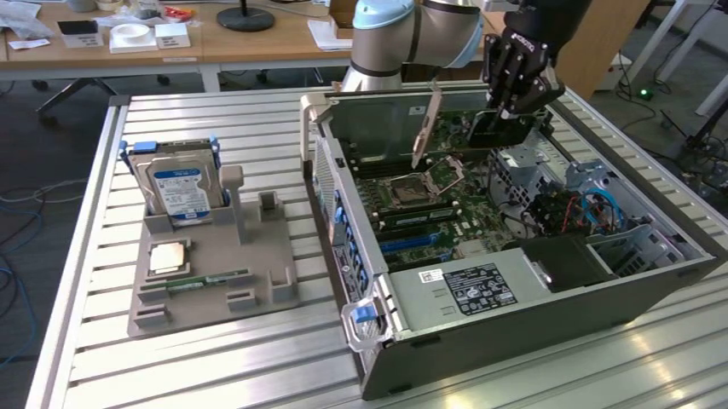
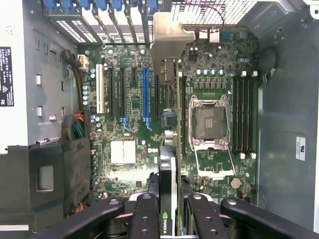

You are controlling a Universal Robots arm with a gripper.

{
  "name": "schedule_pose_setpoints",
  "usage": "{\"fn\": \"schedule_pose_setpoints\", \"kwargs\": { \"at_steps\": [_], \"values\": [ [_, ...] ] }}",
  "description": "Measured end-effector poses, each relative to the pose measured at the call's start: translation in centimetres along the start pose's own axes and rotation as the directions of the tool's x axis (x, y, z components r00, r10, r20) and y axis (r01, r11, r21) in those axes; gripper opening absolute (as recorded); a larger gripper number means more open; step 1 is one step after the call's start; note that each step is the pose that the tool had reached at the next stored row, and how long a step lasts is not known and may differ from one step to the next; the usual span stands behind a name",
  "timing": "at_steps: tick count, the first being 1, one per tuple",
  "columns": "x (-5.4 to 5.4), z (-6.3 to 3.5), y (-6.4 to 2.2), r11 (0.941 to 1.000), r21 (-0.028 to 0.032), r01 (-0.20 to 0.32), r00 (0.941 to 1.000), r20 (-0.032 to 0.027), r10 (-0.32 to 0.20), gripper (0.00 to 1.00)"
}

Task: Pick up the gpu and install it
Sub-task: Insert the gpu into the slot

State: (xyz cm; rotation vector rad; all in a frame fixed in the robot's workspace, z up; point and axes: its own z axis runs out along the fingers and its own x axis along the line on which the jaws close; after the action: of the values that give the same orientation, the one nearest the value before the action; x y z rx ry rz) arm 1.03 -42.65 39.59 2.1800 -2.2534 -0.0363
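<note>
The gpu (image 1: 476,136) hangs edge-down inside the open computer case (image 1: 512,290), above the motherboard (image 1: 427,213). My gripper (image 1: 509,109) is shut on the card's black end, and the silver end bracket (image 1: 425,128) points toward the case's rear wall. In the wrist view the gpu (image 2: 169,164) is seen edge-on between my fingers (image 2: 145,214). Its bracket (image 2: 167,40) reaches toward the rear slot openings. The card lines up beside the CPU socket (image 2: 209,122), near the black expansion slot and right of the blue slot (image 2: 145,97). Whether it touches a slot is unclear.
A grey fixture (image 1: 210,273) on the slatted table at the exterior view's left holds a hard drive (image 1: 180,189) upright, a CPU (image 1: 169,256) and a RAM stick (image 1: 210,281). The case also holds a power supply (image 1: 478,285) and cables (image 1: 569,209). Desks stand behind.
</note>
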Motion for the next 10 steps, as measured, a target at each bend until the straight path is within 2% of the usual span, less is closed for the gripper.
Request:
{"fn": "schedule_pose_setpoints", "kwargs": {
  "at_steps": [4, 8, 10],
  "values": [
    [0.0, 0.21, 0.02, 1.0, 0.0009, 0.0, 1.0, 0.0014, 0.0, 0.27],
    [0.0, 0.78, 0.21, 1.0, 0.0083, 0.0, 1.0, 0.0012, 0.0, 0.27],
    [0.0, 1.03, 0.38, 0.9999, 0.014, 0.001, 1.0, 0.0014, -0.001, 0.27]
  ]
}}
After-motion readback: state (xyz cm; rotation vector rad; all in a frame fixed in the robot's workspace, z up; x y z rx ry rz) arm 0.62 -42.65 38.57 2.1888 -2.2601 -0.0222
